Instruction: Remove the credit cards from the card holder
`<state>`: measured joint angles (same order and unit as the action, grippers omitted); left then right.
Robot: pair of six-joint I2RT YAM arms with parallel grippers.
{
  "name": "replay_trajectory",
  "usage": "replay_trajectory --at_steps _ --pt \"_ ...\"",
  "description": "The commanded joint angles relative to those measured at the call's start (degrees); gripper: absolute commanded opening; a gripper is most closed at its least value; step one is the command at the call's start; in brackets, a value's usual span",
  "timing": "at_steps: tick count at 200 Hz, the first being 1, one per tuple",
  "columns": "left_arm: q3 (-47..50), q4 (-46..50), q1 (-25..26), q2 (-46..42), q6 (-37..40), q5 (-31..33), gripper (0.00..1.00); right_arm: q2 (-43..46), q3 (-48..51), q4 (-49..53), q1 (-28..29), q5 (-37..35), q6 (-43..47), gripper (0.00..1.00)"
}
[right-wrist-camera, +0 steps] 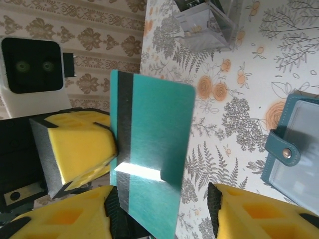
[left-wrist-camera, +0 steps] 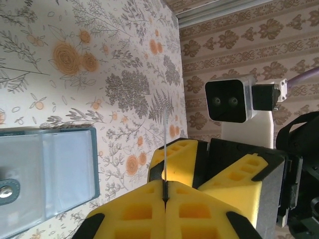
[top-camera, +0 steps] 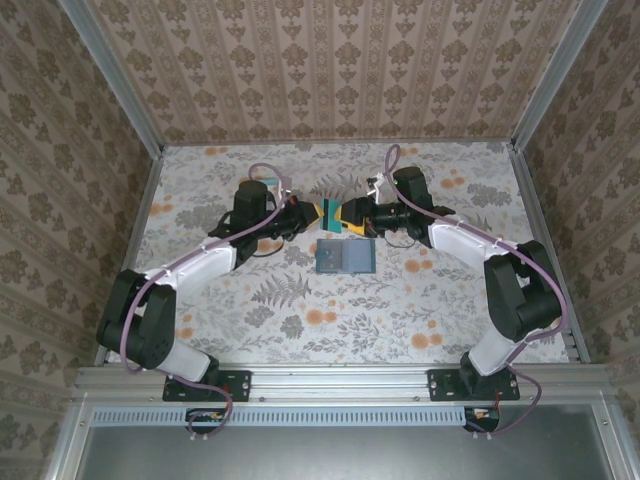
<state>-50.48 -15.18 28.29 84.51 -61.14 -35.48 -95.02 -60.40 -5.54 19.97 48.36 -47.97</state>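
Lying open and flat at the middle of the tabletop (top-camera: 250, 320) is the card holder (top-camera: 338, 260), a teal-blue bifold with clear window pockets (left-wrist-camera: 65, 169) and a snap tab (right-wrist-camera: 285, 152). Neither gripper touches it, probably because the card being worked on is already out of it.

Just beyond it, toward the tabletop's far edge, one teal credit card (right-wrist-camera: 149, 139) with a dark stripe is held clear of the surface. The left gripper (left-wrist-camera: 165, 191) is clamped tight on one edge of that card, and this alone keeps it in the air. The right gripper (right-wrist-camera: 164, 209) faces it from the opposite side. Its yellow fingers (right-wrist-camera: 259, 216) stand parted on either side of the card, with a plain gap at one finger (so it is not gripping). This looks like a hand-off between the arms, perhaps so the card can be set down.

Count: one card holder, one credit card in the air, two grippers. Whether more cards sit behind the holder's windows cannot be told.
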Motion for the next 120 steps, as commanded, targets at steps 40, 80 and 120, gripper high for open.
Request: replay_trajectory --at_steps 40,80,120 --pt "-11.41 35.51 -1.44 -7.07 32.14 10.73 0.0 5.56 -1.63 11.21 -0.89 -8.6 8.11 1.0" --pt "-12.11 39.45 -1.75 -11.5 52.1 23.18 0.0 8.91 -2.62 14.69 -0.87 -11.84 10.99 1.0" --pt "-12.37 40.05 -1.78 -12.62 79.8 30.47 0.0 10.99 -2.88 17.35 -0.88 -13.51 12.75 1.0"
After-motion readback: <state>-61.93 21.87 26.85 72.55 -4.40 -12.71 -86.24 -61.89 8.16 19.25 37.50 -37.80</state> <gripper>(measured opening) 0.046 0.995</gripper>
